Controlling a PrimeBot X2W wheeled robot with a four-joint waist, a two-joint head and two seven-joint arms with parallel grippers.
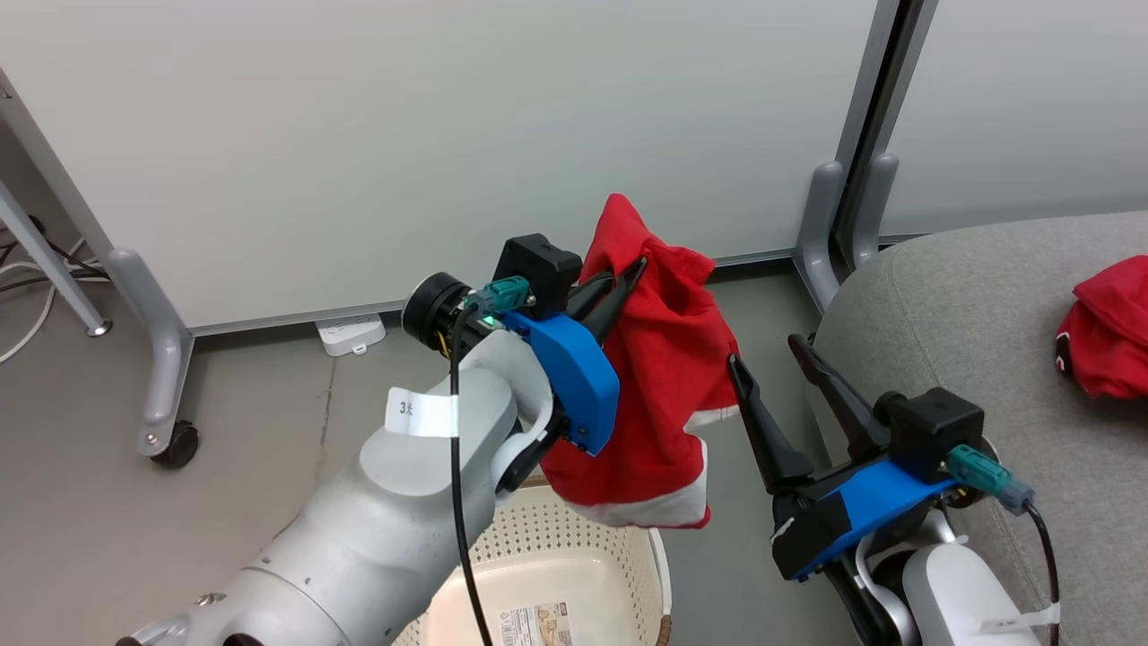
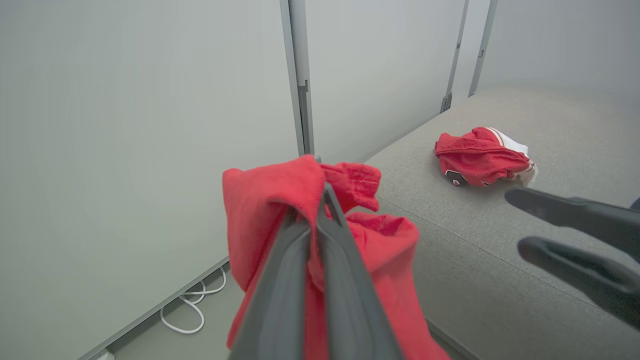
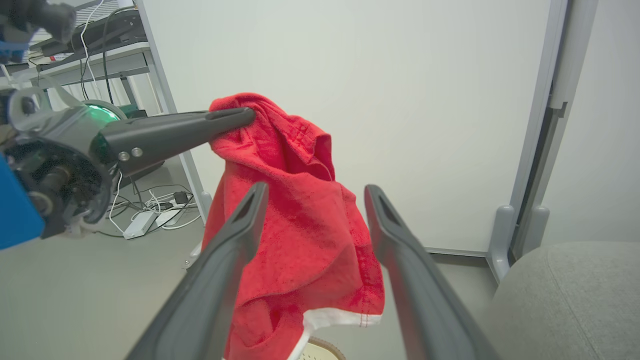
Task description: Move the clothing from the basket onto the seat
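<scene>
Two red sports garments in sight, well apart. First, a red fabric garment with a white hem (image 1: 664, 377): pinched near its top between the long dark fingers of the left gripper (image 1: 630, 271), pressed tight together on the cloth, and hanging free in the air over the far side of the cream-white perforated plastic basket with brown woven-look parts on its rim (image 1: 574, 538). Second, a crumpled red garment with white stripes (image 1: 1112, 327): lying on the large grey fabric-upholstered sofa seat (image 1: 969, 323), away from its rounded front edge. Right gripper (image 1: 765, 353) spread wide and holding nothing, just beside the hanging cloth, between it and the seat, fingers pointing up and away from the robot. From the right wrist, hanging cloth seen between those two parted fingers; contact impossible to judge. Printed label (image 1: 538, 624) flat on the basket's bottom. Behind, a pale partition panel on grey legs (image 1: 448, 135), with a white power strip (image 1: 352, 334) on the grey floor at its foot.
</scene>
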